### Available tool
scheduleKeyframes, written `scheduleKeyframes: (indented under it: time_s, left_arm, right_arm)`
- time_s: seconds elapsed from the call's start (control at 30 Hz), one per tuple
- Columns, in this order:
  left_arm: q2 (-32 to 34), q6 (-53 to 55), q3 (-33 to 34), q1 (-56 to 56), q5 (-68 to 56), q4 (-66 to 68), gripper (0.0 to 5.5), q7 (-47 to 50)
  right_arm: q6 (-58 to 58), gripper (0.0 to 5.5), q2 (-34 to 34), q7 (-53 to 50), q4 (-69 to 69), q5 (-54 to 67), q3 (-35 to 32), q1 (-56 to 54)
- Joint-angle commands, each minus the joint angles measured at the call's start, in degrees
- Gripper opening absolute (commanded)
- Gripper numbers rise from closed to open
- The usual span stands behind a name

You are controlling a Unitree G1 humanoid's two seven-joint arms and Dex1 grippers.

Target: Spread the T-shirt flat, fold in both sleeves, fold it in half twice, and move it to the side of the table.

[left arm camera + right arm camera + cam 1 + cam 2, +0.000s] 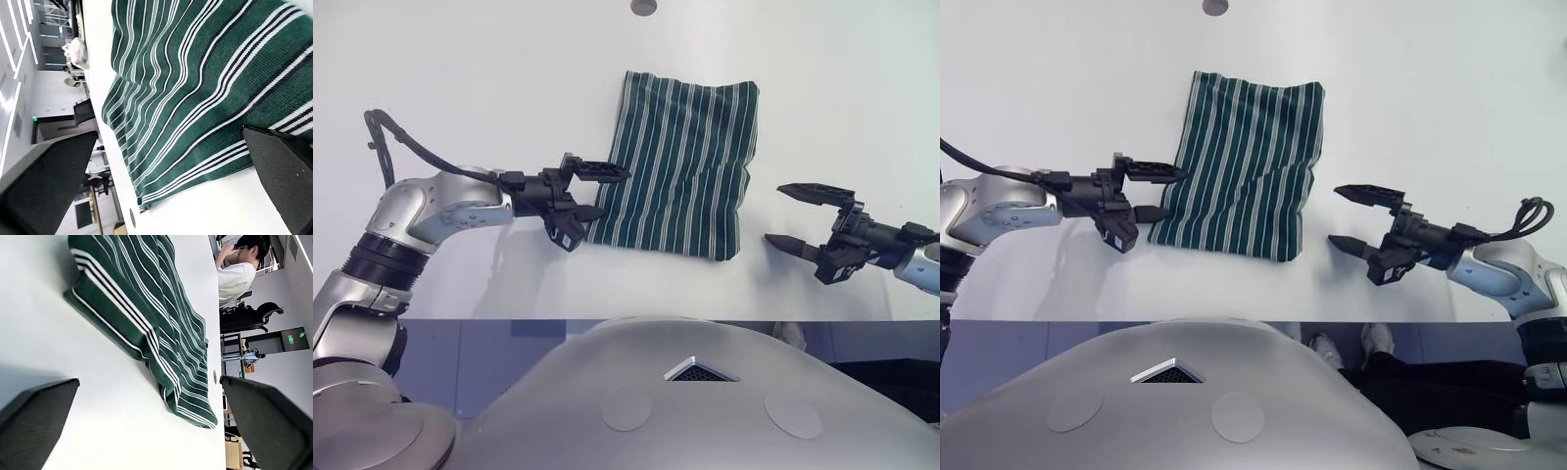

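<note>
A green T-shirt [680,162] with white stripes lies folded into a rectangle in the middle of the white table [470,88]. My left gripper [607,193] is open at the shirt's near left edge, its upper finger over the cloth and its lower finger at the corner; nothing is pinched. In the left wrist view the striped T-shirt [205,93] spreads between the two dark fingertips [283,166]. My right gripper [798,215] stands open a short way to the right of the shirt's near right corner, apart from it. The right wrist view shows the T-shirt [146,323] ahead.
A small grey round disc [644,7] is set in the table at the far edge, beyond the shirt. White tabletop runs free to the left and right of the shirt. The table's front edge [509,319] runs just below both arms.
</note>
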Motion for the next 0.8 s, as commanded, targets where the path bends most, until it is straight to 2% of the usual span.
scheduleKeyframes:
  time_s: [0.03, 0.13, 0.4, 0.67, 0.8]
  left_arm:
    - [2.64, 2.12, 2.95, -2.1, -5.03, -2.61, 5.4, -3.76]
    - [3.75, 1.53, 3.69, -3.51, -4.07, -0.21, 5.4, -5.33]
    - [3.64, -1.07, -0.95, 0.62, 11.78, 7.23, 5.4, -3.6]
    - [-6.76, 2.05, -4.63, 3.63, 13.93, 2.24, 5.4, 1.83]
    - [-7.8, 4.79, -5.89, 4.98, 16.23, 3.62, 5.4, 2.63]
  right_arm:
    - [-0.88, 5.38, -0.5, -0.84, 0.54, -1.42, -1.6, 0.67]
    - [-0.42, 5.38, 0.3, -1.37, -0.11, -2.33, -2.08, 1.33]
    - [0.84, 5.38, 0.71, -0.77, -0.07, -1.35, -0.82, -0.85]
    - [1.32, 5.38, 1.52, 0.02, 0.35, -0.35, 1.74, -3.52]
    - [0.92, 5.38, 1.64, 0.79, 0.73, -1.12, 3.38, -4.24]
